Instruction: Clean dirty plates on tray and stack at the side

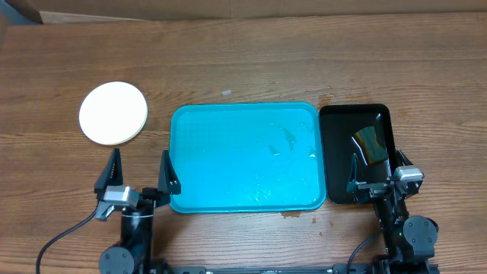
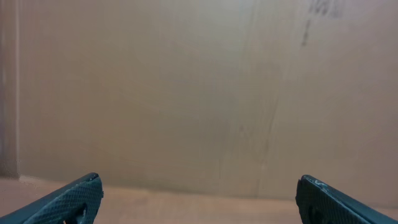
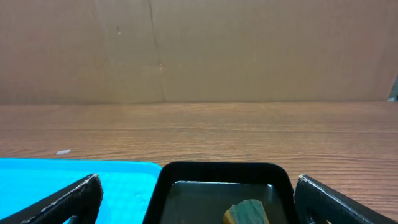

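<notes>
Tray (image 1: 245, 157) lies long axis left-right, plates (image 1: 113, 113) stacked left.

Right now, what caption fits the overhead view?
Plates stacked left of the turquoise tray; a sponge lies in the black tray.

The table (image 1: 243, 61) is brown wood with clear grain, matt. The turquoise tray (image 1: 213, 152) looks like smooth plastic, glossy, with faint wet-looking streaks toward its right side. The black tray (image 1: 338, 152) is also glossy plastic. The plates (image 1: 112, 113) at the left are white and matt. The far wall (image 3: 249, 50) is plain matt cardboard with creases.
</notes>
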`<state>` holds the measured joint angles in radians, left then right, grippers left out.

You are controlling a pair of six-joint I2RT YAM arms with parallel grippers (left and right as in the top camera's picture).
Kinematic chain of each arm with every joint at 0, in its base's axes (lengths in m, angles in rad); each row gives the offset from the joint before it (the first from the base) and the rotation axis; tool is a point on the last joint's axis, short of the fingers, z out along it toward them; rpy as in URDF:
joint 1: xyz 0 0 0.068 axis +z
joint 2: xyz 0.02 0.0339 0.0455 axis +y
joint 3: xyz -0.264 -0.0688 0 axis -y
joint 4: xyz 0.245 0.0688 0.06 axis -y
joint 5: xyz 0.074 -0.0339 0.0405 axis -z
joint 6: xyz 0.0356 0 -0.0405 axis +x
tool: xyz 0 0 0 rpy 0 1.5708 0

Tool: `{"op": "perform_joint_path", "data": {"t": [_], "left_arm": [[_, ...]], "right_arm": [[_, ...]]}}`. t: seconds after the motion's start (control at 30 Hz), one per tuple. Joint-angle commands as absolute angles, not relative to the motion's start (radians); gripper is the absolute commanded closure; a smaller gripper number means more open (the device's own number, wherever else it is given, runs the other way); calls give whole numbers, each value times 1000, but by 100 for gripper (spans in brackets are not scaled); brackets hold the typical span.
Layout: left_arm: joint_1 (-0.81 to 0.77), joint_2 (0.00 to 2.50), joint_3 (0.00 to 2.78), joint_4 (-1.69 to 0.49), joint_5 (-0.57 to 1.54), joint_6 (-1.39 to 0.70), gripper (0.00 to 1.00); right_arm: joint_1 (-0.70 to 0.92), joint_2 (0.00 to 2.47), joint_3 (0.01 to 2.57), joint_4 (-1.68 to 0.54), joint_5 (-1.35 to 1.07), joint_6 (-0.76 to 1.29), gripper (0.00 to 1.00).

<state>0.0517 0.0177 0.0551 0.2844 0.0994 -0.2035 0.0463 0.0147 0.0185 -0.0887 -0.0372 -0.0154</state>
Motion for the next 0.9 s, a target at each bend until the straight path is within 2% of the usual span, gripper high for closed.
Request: {"op": "perform_joint_path", "data": {"t": [0.0,0.27,0.43,0.87], "left_arm": [[46,4,5,277,71,-214,0],[46,3,5,-70,68,-124,0],[45,3,5,-75,59,-5,0],[45,4,5,-74,59,-6,0]], "right_arm": [[43,3,8,-81,-39,-19,0],[43,3,8,-81,-39,-19,0],[43,3,8,-81,-39,-19,0],[43,3,8,-81,-39,-19,0]]}}
